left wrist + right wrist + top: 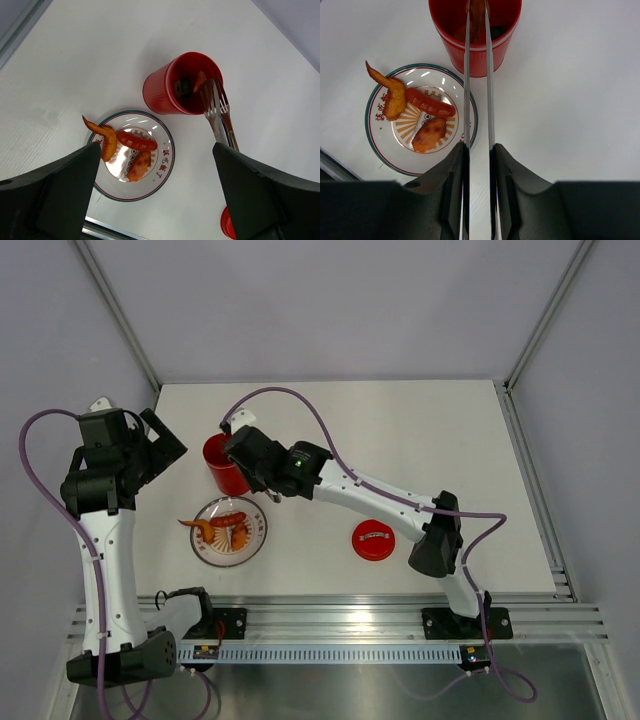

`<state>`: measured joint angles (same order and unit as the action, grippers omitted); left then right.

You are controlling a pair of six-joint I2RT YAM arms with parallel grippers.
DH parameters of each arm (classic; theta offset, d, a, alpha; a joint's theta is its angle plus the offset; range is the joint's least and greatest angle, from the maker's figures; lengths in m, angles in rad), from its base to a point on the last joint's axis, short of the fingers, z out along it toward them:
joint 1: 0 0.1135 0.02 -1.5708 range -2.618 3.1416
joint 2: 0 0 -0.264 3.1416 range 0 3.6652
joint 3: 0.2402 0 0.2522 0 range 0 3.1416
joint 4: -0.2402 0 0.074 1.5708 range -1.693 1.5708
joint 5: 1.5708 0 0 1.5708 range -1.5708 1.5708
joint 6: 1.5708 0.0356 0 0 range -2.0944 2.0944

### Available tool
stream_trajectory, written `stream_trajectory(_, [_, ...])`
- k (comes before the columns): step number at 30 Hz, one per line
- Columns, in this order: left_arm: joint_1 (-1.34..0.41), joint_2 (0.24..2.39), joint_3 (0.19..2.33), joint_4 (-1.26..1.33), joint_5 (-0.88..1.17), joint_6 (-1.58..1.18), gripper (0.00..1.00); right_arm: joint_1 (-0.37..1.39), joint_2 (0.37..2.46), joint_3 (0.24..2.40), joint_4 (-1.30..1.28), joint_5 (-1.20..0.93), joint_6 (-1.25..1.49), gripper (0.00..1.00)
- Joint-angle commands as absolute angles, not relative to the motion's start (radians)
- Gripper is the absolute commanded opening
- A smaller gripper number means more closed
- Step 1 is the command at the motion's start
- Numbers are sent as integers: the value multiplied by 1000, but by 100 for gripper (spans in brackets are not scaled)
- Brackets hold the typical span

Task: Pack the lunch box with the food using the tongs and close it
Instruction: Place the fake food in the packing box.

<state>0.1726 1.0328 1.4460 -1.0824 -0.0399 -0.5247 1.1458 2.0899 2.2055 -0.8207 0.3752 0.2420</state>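
1. The right gripper (477,150) is pinched narrow on the tongs (466,75), pressing their 2 arms nearly parallel. The tong tips reach down inside the lunch box (475,55) with a reddish-brown piece of food (477,17) between them.
2. The left gripper (162,445) hangs spread wide and holds nothing, over the table's left edge, near the lunch box.
3. The lunch box stands upright and open just beyond the plate (205,555); a dark piece (185,87) lies inside.
4. The plate carries 3 pieces: an orange wing-shaped piece (102,137) overhanging the rim, a red sausage (136,141) and a browned piece (139,166).
5. The lid (373,539) lies flat near the front edge, well apart from the plate, just beside the right forearm.
6. Grey walls (60,340) close the left, far and right sides. The bare white table (420,430) spreads beyond and right of the arm.
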Motion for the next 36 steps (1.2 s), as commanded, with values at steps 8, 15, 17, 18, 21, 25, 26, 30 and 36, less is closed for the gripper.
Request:
stream_trajectory(8, [179,1009,1428,-1051,-25,-514,99,1120,2131,2273,-769,341,244,26])
stream_trajectory(15, [179,1009,1425,-1049,-25,-514,99,1120,2132,2306,-779,341,241,37])
stream_trajectory(17, [179,1008,1422,-1049,-23,-514,99,1118,2125,2307,-778,342,238,40])
stream_trajectory(18, [179,1009,1420,-1048,-23,-514,99,1120,2122,2307,-775,342,236,40])
stream_trajectory(21, [179,1009,1417,-1046,-21,-515,99,1118,2118,2310,-779,341,233,41])
stream_trajectory(25, [179,1006,1419,-1048,-21,-515,99,1120,2125,2309,-787,339,236,41])
stream_trajectory(26, [181,1006,1419,-1048,-23,-514,99,1118,2123,2309,-785,339,238,41])
stream_trajectory(30, [179,1005,1420,-1051,-26,-514,99,1120,2123,2315,-785,337,239,44])
stream_trajectory(36, [179,1005,1419,-1049,-25,-514,99,1121,2077,2298,-770,322,239,37])
